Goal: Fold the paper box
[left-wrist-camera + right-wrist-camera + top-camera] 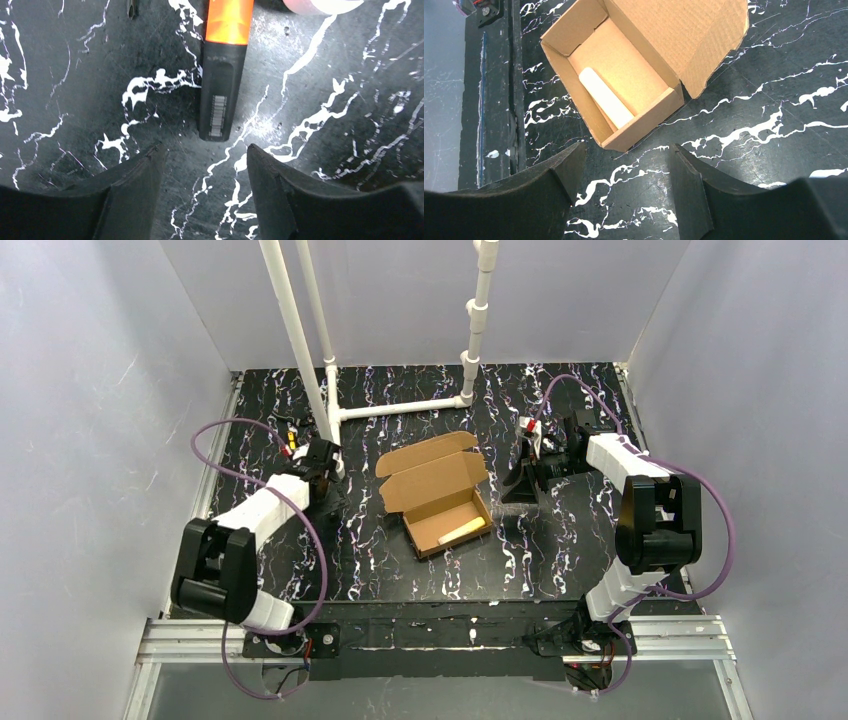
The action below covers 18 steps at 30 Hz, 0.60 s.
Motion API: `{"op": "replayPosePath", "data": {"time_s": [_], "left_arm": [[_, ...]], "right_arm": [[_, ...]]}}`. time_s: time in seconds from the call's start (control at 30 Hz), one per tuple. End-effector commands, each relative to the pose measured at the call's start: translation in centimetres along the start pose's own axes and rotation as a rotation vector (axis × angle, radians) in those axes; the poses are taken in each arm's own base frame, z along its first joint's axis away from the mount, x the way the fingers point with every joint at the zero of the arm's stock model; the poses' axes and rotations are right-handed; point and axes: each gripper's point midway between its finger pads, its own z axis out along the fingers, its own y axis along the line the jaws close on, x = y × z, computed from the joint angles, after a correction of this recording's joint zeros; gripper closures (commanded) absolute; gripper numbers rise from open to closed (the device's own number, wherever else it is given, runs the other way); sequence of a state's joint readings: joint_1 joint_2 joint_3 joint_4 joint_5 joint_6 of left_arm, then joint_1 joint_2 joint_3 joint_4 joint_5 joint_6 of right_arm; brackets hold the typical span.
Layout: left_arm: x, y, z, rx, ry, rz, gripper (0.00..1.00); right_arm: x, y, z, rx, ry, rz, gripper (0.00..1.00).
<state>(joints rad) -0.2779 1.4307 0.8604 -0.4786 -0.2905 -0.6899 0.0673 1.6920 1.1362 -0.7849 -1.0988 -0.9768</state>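
Observation:
The brown cardboard paper box (437, 498) stands in the middle of the black marbled table (400, 580), walls up, its lid open and leaning toward the back. A small pale stick-like block (462, 531) lies inside it. In the right wrist view the box (624, 65) is just beyond my fingers, the block (605, 97) on its floor. My right gripper (522, 483) is open and empty, right of the box; the right wrist view shows it (626, 155) well above the table. My left gripper (322, 462) is open and empty, left of the box; the left wrist view shows it (202, 155) close to the table.
An orange and black marker-like tool (222, 70) lies on the table just ahead of the left fingers. A white PVC pipe frame (400, 407) stands at the back. Grey walls enclose the table. A metal rail (430, 635) runs along the near edge.

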Motion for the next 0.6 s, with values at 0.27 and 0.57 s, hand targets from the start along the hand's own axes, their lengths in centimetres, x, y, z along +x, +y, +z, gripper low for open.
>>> {"op": "replayPosePath", "data": {"time_s": [0.27, 0.57], "left_arm": [[-2.5, 0.5, 3.8, -0.053, 0.040, 0.045, 0.49], [-2.1, 0.2, 5.2, -0.025, 0.104, 0.025, 0.64]], "right_arm": [[-0.9, -0.3, -0.2, -0.005, -0.015, -0.027, 0.29], [-0.9, -0.3, -0.2, -0.007, -0.015, -0.027, 0.29]]}}
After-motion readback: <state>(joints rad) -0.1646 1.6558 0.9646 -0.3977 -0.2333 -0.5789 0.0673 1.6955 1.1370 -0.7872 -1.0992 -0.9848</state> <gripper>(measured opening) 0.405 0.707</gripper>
